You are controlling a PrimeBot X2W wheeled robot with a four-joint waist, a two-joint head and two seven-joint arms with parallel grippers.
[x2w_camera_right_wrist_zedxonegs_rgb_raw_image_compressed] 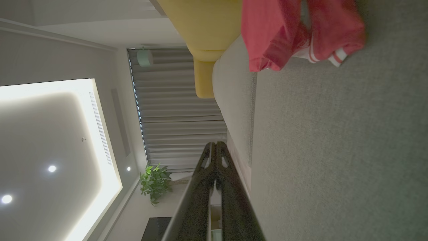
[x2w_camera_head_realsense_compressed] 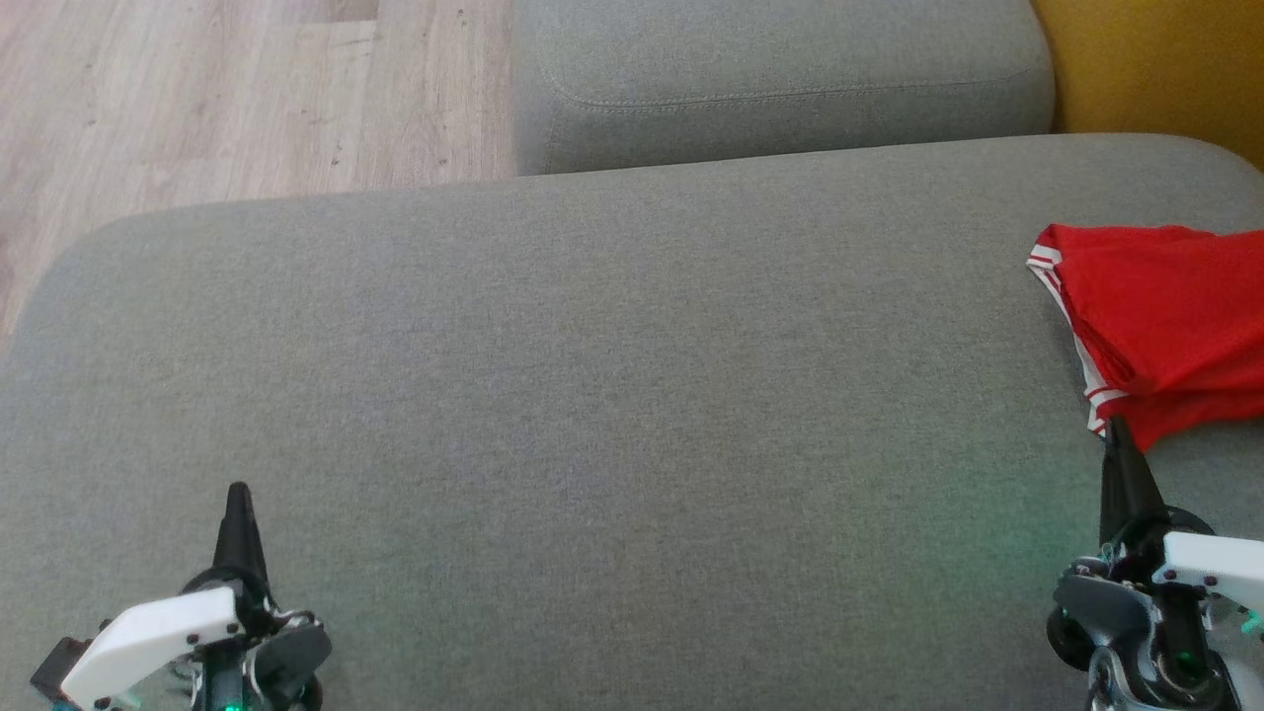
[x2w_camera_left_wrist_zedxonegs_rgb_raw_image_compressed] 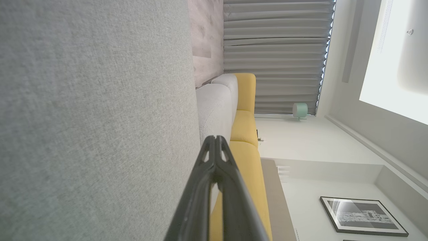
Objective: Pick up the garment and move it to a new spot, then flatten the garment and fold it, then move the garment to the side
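Garment (x2w_camera_head_realsense_compressed: 1165, 321) folded on sofa (x2w_camera_head_realsense_compressed: 592, 375)

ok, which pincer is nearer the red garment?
Right. The right pincer points at the near edge of the red garment, close by; the left pincer sits far across the grey cushion.

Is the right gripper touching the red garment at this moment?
Apart. In the right wrist view, bare grey cushion lies between the shut right gripper and the red garment. In the head view its tip only overlaps the hem.
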